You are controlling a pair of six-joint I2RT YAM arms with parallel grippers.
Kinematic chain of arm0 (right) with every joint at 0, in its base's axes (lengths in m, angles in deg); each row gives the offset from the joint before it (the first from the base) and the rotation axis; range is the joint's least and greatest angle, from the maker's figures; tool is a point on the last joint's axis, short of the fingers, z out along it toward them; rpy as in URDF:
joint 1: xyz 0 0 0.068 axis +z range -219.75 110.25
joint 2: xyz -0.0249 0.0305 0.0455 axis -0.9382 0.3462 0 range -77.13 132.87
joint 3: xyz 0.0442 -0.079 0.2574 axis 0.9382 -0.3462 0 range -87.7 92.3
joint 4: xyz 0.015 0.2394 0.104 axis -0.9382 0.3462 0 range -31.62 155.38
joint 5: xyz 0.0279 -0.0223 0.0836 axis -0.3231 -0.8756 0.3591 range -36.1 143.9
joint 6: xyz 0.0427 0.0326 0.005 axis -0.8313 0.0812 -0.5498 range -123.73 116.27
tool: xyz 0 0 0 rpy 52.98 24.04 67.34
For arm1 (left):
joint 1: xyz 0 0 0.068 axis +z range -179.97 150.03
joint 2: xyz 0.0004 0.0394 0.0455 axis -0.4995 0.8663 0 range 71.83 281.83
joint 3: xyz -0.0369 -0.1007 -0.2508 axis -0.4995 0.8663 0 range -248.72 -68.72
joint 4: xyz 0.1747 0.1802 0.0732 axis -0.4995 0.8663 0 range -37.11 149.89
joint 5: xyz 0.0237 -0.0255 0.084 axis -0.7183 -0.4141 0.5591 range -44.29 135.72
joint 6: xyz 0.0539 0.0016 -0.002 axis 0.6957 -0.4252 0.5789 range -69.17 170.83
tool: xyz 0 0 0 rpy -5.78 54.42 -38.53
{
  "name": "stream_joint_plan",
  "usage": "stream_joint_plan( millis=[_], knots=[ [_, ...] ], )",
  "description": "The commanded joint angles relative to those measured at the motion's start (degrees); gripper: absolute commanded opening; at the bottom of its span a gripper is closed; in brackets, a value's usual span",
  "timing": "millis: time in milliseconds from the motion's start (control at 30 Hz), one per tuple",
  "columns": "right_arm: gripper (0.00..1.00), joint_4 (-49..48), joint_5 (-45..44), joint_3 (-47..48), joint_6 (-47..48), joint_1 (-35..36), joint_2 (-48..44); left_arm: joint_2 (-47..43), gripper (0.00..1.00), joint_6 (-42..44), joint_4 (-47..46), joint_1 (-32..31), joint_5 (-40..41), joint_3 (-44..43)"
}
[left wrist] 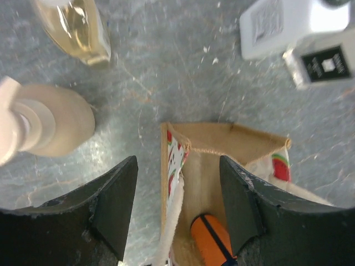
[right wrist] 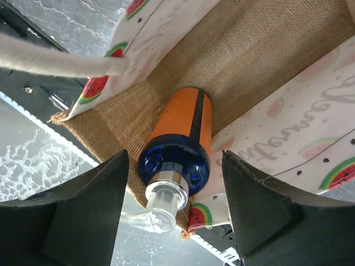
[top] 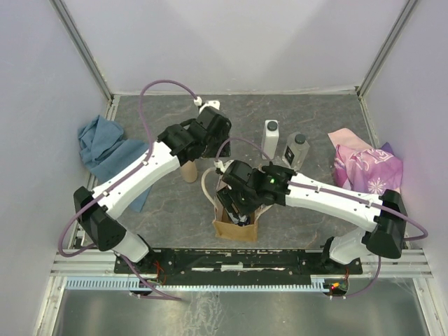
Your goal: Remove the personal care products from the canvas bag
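Progress looks well past halfway. Just left of the boxy tan-brown burlap canvas bag point(top: 234, 227) the tall beige bottle with cream pump cap point(top: 187, 170) stands outside. Your left gripper point(left wrist: 177, 163) hangs released above the bag's left rim, holding nothing. The left wrist view also shows a pale amber bottle point(left wrist: 77, 27) out beyond the bag. The bag has watermelon-print panels and a cream loop handle. Inside it, the dark blue bottle with orange label point(right wrist: 183, 127) has its clear pump toward the opening. Your right gripper point(right wrist: 175, 158) is spread either side of it, not clamped. Behind the bag to the right stand the white squarish bottle with dark cap point(top: 270, 136) and the clear bottle with grey cap point(top: 297, 149).
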Motion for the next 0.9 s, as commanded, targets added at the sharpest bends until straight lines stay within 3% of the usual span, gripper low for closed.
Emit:
stream_joint_plan(
  millis=[0,333,400,600,867],
  knots=[
    [0.77,-5.5,-3.7,-1.4,-3.3,2.1,0.4,-2.7,0.67,-3.5,0.4,-3.0,-1.4,2.4],
    [0.74,-3.4,-6.2,-2.7,-6.7,7.2,5.3,-3.5,0.67,-6.0,0.4,-6.6,-2.4,5.6],
    [0.7,-2.5,-7.0,-2.8,-7.2,7.5,5.2,-3.8,0.67,-6.1,0.4,-6.8,-2.1,5.9],
    [0.43,-0.9,-9.9,-2.2,-7.7,7.7,3.1,-4.0,0.66,-6.4,0.3,-7.0,-2.6,6.6],
    [0.38,6.2,-19.2,11.4,-2.8,7.5,1.3,-4.7,0.65,-6.7,0.5,-7.9,-2.5,7.2]
  ],
)
